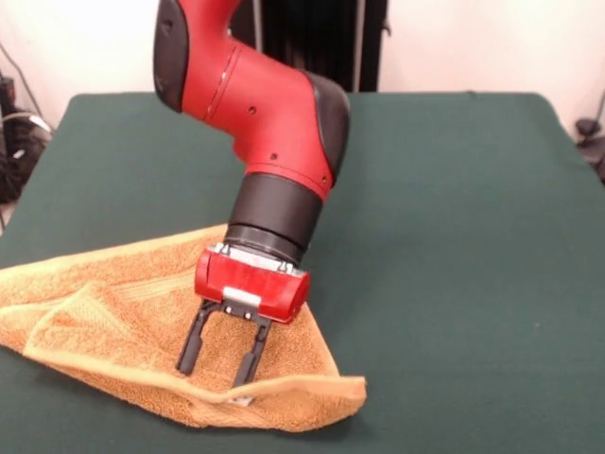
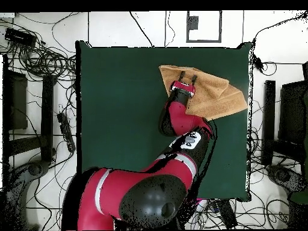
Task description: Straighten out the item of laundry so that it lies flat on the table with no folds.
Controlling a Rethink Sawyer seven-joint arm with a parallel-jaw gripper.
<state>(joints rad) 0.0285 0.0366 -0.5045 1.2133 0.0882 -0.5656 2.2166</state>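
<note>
- Front view showed the small orange-tan terry-cloth towel (image 1: 142, 322) lying at the near left part of the large dark green cloth-covered table (image 1: 454, 236), its left end running out past the picture's edge.
- The task looked unfinished: the towel was still folded over on itself, with an upper layer forming a raised flap at its left part and a doubled, rolled edge along the near side.
- Its outline was roughly a triangle rather than a rectangle, so at least one corner appeared to be tucked under or folded across.
- What was left, by this judgement, was to draw the folded layer back out and spread the cloth until it lay in a single flat sheet.
- The red and black arm's gripper (image 1: 224, 352) hung tilted over the towel's near right part, its two black fingers spread apart with nothing between them, tips at or just above the cloth; actual contact could not be told.
- A small white label (image 1: 244, 400) peeked out at the near hem, just below the fingertips.
- A woven band ran along the far part of the towel, and the pile looked soft and limp.
- The overhead view placed the towel (image 2: 210, 90) near the table edge away from the robot's base, with much bare green cloth around it.
</note>
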